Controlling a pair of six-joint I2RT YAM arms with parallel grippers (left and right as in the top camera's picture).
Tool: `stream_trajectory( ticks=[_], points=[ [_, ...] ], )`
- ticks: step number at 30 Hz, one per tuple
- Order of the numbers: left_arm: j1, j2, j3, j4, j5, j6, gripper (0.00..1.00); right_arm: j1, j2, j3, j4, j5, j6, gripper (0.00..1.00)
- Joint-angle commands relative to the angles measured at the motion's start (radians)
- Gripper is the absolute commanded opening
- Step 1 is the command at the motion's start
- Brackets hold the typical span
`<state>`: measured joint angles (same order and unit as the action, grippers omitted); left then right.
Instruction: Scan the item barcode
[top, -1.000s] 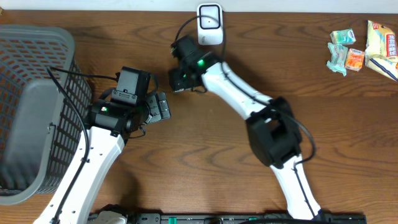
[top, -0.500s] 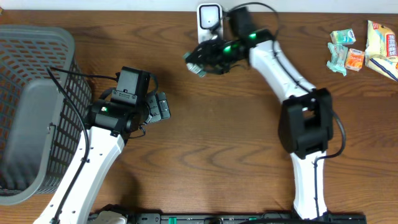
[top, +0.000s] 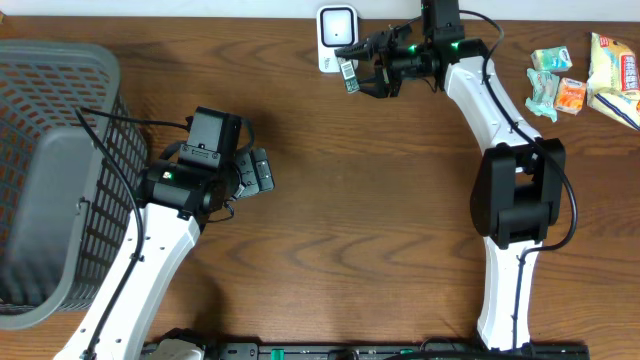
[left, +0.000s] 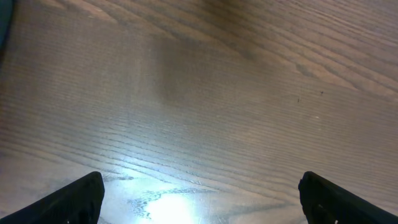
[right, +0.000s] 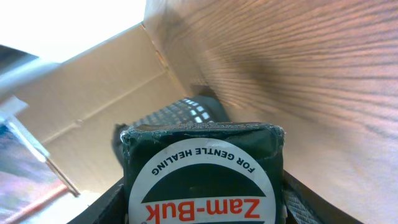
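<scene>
Carefully, with the right gripper (top: 360, 75) clamped on the Zam-Buk pack (top: 347, 72) just beside the scanner (top: 338, 38), turn the barcode face squarely toward the scanner window and hold steady. Leave the left gripper (top: 262, 172), jaws wide apart and empty, parked aside.

Left arm (top: 160, 235): reaching up from the near table edge, wrist angling rightward.
Left gripper (top: 262, 172): pointing mostly down, tilted slightly right, jaws standing wide apart, gripping nothing.
Right arm (top: 495, 110): stretching to the far edge, forearm lying leftward.
Right gripper (top: 362, 72): pointing left, jaws clamping the Zam-Buk pack (right: 205, 180).
</scene>
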<state>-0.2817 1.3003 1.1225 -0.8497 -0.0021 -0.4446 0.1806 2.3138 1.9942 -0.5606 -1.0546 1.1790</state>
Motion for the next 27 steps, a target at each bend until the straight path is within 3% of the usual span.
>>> stream_trajectory(
  ticks=[1, 18, 24, 27],
  points=[
    [0.002, -0.002, 0.013, -0.003, -0.002, -0.001, 0.98, 0.004, -0.025, 0.002, 0.013, -0.017, 0.129, 0.57],
    [0.002, -0.002, 0.013, -0.002, -0.002, -0.001, 0.98, 0.021, -0.025, 0.002, 0.011, 0.065, 0.12, 0.55],
    [0.002, -0.002, 0.013, -0.003, -0.002, -0.001, 0.97, 0.037, -0.025, 0.002, 0.011, 0.158, 0.038, 0.55],
    [0.002, -0.002, 0.013, -0.002, -0.002, -0.001, 0.98, 0.051, -0.025, 0.002, 0.032, 0.268, -0.081, 0.55]
  ],
)
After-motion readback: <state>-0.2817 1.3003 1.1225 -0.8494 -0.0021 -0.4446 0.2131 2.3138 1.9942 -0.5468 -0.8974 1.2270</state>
